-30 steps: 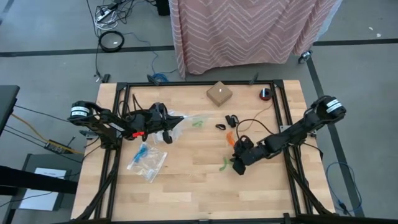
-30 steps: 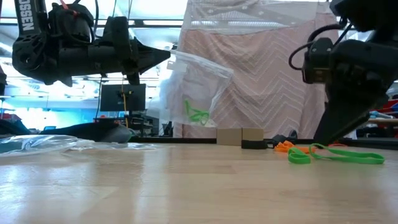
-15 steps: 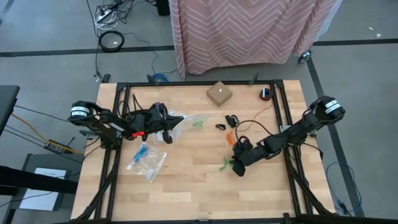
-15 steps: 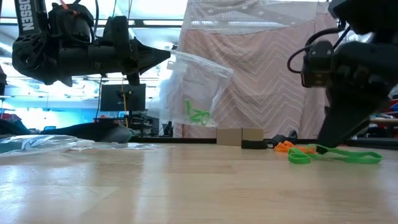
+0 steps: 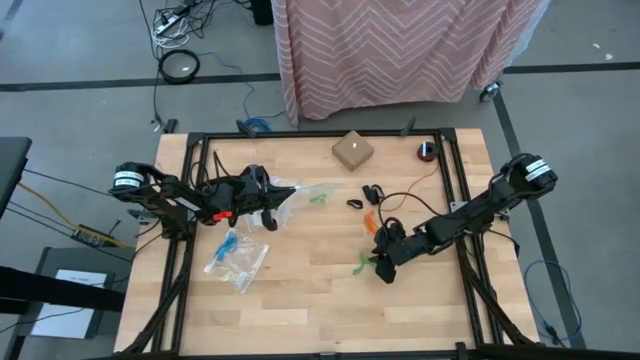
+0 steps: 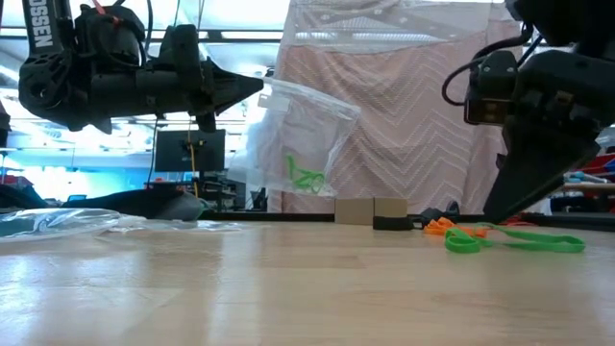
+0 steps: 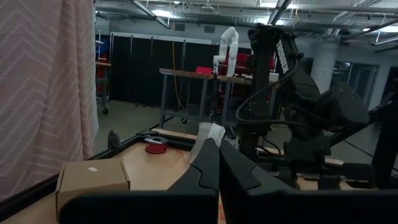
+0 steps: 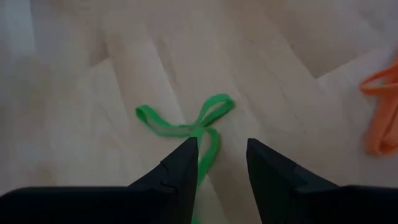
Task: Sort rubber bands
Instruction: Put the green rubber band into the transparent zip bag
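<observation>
My left gripper (image 5: 274, 199) is over the table's left half, shut on a clear zip bag (image 6: 303, 130) with green rubber bands (image 6: 306, 176) inside it. My right gripper (image 8: 222, 155) stands open, slanting down over a loose green rubber band (image 8: 186, 124) that lies flat on the wood right of centre (image 5: 362, 264). Part of that band runs between the fingers. An orange band (image 5: 370, 221) and black bands (image 5: 363, 197) lie on the table just beyond it. My left gripper pinches the zip bag's top edge (image 6: 273, 89) between its two shut fingers (image 7: 208, 165), which lie about level and point toward the table's right. The bag hangs below the fingertips, clear of the table. Whether my right gripper touches the green band, I cannot tell.
A second clear bag (image 5: 237, 260) with blue bands lies flat at the near left. A small cardboard box (image 5: 352, 151) and a red roll (image 5: 427, 151) sit by the far edge. Black frame rails run along the table's left and right sides.
My right gripper has rolled a little about its own axis while staying over the green band. In the low view the band's far loop has drawn in slightly toward the gripper.
</observation>
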